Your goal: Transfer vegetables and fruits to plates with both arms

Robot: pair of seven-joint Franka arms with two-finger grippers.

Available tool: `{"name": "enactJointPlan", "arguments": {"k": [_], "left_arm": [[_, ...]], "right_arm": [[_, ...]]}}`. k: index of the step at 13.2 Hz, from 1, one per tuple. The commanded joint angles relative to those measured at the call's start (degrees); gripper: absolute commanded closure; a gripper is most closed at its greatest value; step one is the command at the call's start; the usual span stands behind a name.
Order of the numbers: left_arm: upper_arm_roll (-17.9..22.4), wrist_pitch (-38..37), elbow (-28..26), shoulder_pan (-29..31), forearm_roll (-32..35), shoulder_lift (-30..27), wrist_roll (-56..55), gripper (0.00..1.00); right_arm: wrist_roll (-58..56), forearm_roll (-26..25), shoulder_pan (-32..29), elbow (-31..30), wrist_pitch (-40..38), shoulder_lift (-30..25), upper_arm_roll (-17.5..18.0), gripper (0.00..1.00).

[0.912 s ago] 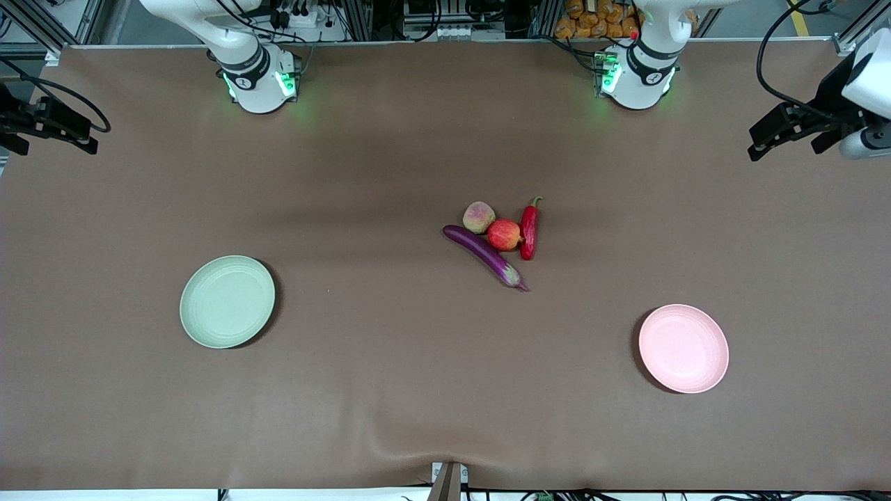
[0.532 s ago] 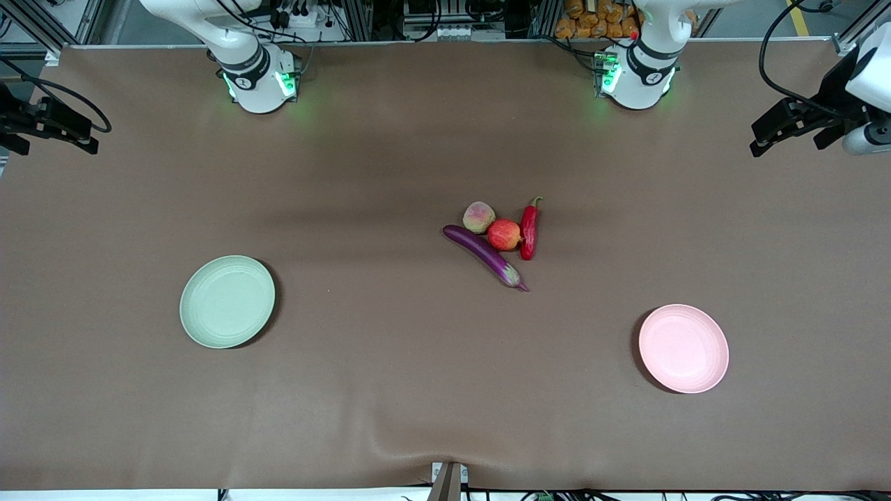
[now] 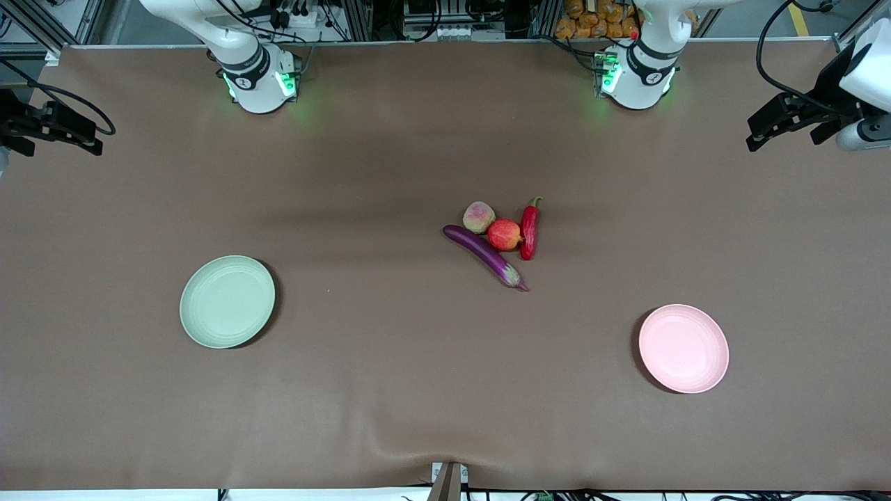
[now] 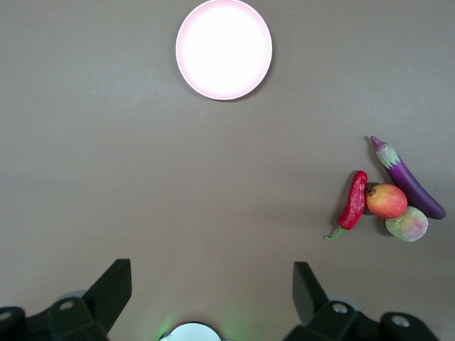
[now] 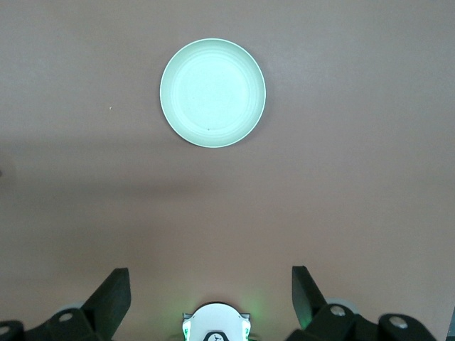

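Mid-counter (image 3: 390,390): long glossy purple eggplant (image 3: 484,255), round red-orange apple (image 3: 504,234), fuzzy pale peach (image 3: 479,217) and red chili pepper (image 3: 529,232) clustered, touching. Left gripper (image 4: 212,284) and right gripper (image 5: 210,284) hang high over the counter's ends, fingers (image 4: 114,284) spread wide, empty.

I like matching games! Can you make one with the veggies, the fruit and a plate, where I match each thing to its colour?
Things:
1. eggplant
2. chili pepper
3. peach
4. plate toward the left arm's end of the table

Colours:
A. pale pink all over
B. glossy purple
C. pink and yellow-green
D. red with a green stem

Pairs: 1-B, 2-D, 3-C, 4-A
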Motion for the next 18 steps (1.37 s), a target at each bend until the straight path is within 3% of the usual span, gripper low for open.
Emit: {"name": "enactJointPlan", "arguments": {"k": [1,9,14,18], "left_arm": [[0.07,-0.90,0.12,-0.31,1.22,0.09,-0.16,0.00],[-1.15,-0.73,-0.49,-0.83,1.04,1.23,-3.85,0.00],[-10.19,5.58,-10.40,-0.66,1.04,1.32,-9.38,0.00],[-19.95,19.62,-22.88,-0.75,0.34,2.10,-16.23,0.00]], "right_arm": [[0.19,-1.07,-0.60,-0.03,-0.50,-0.24,0.54,0.00],[0.28,-0.80,-0.69,-0.03,-0.42,-0.24,0.54,0.00],[0.28,-0.71,-0.69,-0.03,-0.42,-0.24,0.54,0.00],[0.28,-0.63,-0.78,-0.03,-0.42,-0.24,0.54,0.00]]}}
